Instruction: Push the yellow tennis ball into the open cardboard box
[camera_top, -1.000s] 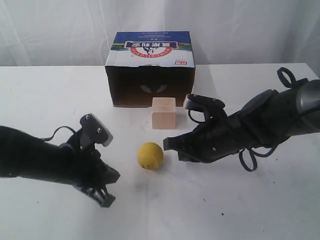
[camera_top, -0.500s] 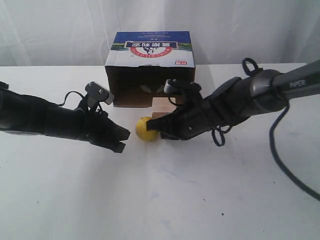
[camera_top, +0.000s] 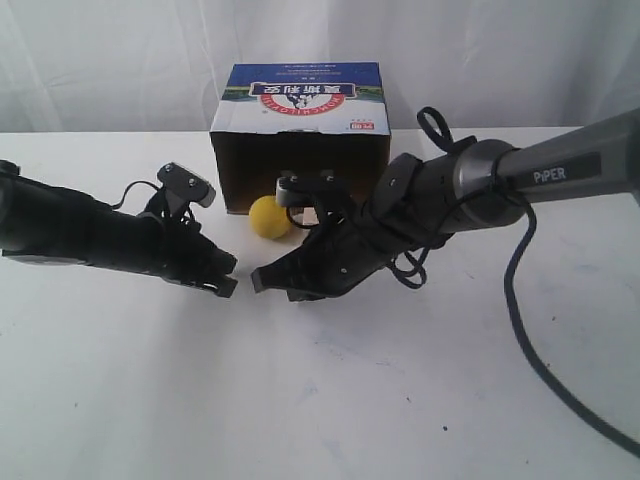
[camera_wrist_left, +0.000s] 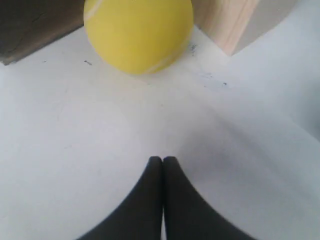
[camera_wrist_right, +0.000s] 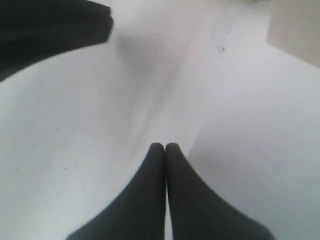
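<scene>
The left gripper (camera_top: 228, 285) lies low over the white table (camera_top: 320, 400) at left of middle, its fingers pressed together with nothing between them (the left wrist view shows the two tips meeting in one seam). Just to its right, tip almost facing tip, the right gripper (camera_top: 258, 279) has reached across the middle, and its fingers are likewise pressed together and hold nothing. Beyond both tips, on the far side, the yellow tennis ball (camera_top: 268, 217) sits on the table at the left part of the mouth of the open cardboard box (camera_top: 300, 95); I cannot tell whether it has crossed the box's edge. The box's long axis runs left to right, its dark opening faces the near side, and its printed top faces up. The wooden cube (camera_wrist_left: 227, 22) stands just right of the ball, largely hidden behind the right arm in the exterior view. Half a second ago the ball lay nearer, between the two grippers and on the near side of the cube; it is now farther and slightly left, while the right gripper has swept leftward.
</scene>
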